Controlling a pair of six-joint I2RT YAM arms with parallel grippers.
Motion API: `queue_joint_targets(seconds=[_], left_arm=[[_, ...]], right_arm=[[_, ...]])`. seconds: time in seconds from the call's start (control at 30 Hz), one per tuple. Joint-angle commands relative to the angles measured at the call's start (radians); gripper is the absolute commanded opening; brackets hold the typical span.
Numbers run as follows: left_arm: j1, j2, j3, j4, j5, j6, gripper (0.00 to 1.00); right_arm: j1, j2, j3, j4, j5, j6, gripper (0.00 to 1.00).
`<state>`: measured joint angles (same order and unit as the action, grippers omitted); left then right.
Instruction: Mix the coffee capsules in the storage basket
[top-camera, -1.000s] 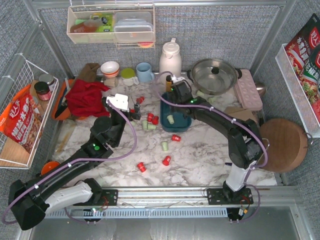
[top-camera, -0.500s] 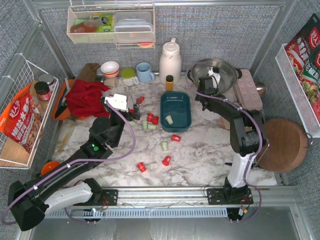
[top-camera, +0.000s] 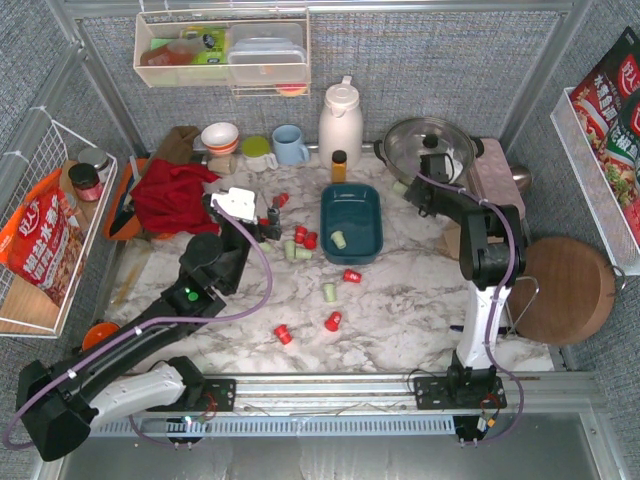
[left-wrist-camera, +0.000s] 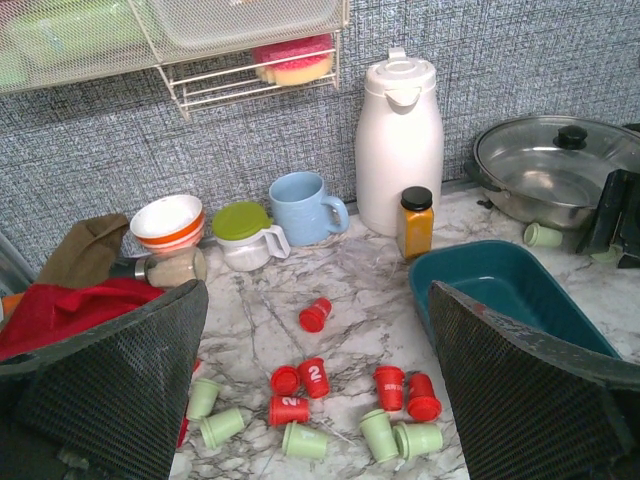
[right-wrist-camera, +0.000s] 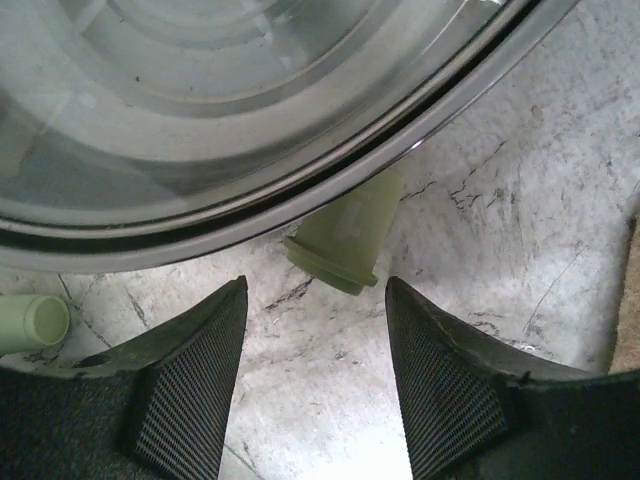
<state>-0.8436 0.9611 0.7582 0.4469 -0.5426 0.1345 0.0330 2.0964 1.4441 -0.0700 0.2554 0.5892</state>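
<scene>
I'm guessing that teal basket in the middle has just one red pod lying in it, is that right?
Nearly. The teal basket does hold just one pod, but it is pale green, not red. The overhead view shows it lying near the basket's left wall.

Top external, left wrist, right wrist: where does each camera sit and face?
Top external: overhead, near side, looking down at table; left arm, right arm show.
Left wrist: high, facing back wall over capsules; open left claw.
Right wrist: just above green capsule by pan; right claw.
Top and left wrist share the storage basket.
</scene>
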Motion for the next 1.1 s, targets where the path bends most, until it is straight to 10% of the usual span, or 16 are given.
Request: queue_joint_targets(seconds=[0.0, 0.47, 1.07], left_arm=[[-0.001, 0.008, 0.002, 0.026, 0.005, 0.004, 0.99], [0.000, 0.021, 0.010, 0.014, 0.007, 0.001, 0.99], [0.000, 0.006, 0.013, 0.010, 0.009, -0.003, 0.99]], right_arm=[[-0.009, 0.016, 0.008, 0.021, -0.039, 0.060, 0.62], [-0.020, 0.042, 0.038, -0.040, 0.046, 0.161, 0.73], [-0.045, 0.045, 0.042, -0.107, 0.101, 0.273, 0.49]])
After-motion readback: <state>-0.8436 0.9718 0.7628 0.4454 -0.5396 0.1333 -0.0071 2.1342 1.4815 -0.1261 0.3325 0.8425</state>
